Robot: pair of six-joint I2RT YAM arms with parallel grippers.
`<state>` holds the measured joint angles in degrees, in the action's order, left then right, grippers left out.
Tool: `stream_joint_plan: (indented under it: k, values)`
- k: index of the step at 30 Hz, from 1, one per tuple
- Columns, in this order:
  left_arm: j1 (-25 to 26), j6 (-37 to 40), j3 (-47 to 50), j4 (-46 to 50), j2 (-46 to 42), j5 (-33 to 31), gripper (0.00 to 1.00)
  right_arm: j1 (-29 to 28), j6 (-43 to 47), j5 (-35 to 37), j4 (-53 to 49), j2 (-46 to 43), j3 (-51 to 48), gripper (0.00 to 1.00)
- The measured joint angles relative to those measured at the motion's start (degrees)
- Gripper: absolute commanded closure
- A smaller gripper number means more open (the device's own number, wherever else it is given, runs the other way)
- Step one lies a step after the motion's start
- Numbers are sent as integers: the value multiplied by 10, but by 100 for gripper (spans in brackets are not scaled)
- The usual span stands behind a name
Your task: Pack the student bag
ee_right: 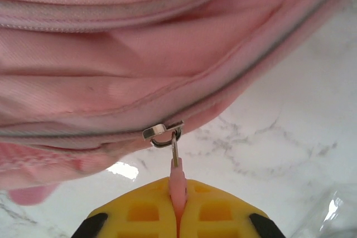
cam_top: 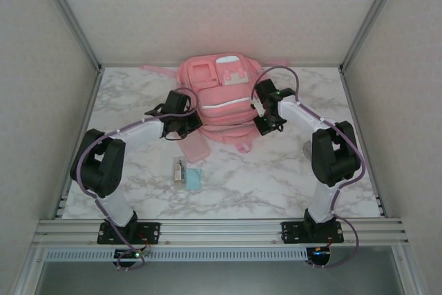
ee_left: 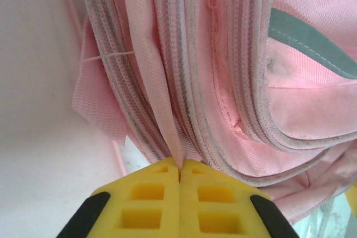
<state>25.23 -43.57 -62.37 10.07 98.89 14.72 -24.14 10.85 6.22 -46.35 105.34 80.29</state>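
Student bag (cam_top: 217, 98), upper centre: fabric is pinched by closed left fingers (ee_left: 179, 172), zip pull (ee_right: 177, 175) by closed right fingers (ee_right: 178, 192).

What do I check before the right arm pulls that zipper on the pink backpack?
1. Right end effector shut on the pink zipper pull: ok.
2. Left end effector pinching student bag fabric beside a zipper, as a brace: ok.
3. Zipper slider free of caught fabric: cannot tell.
4. Bag resting on the table, not lifted: ok.
5. Small blue item lies near the arm bases, away from both end effectors: ok.
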Motion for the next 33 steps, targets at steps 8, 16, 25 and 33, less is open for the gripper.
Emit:
stream_joint_plan:
  k: [8, 16, 25, 33]
  values:
    - [-39, 33, -46, 49, 6, 0, 84, 0, 182, -35, 76, 0, -23, 100]
    - [-31, -43, -24, 50, -52, -10, 2, -4, 243, -49, 97, 6, -20, 100]
    - [132, -274, 83, -60, -123, -64, 1, -5, 253, -67, 104, 16, -16, 100]
    - [180, -402, 36, -112, -12, -124, 2, -5, 256, -97, 101, 16, -14, 100]
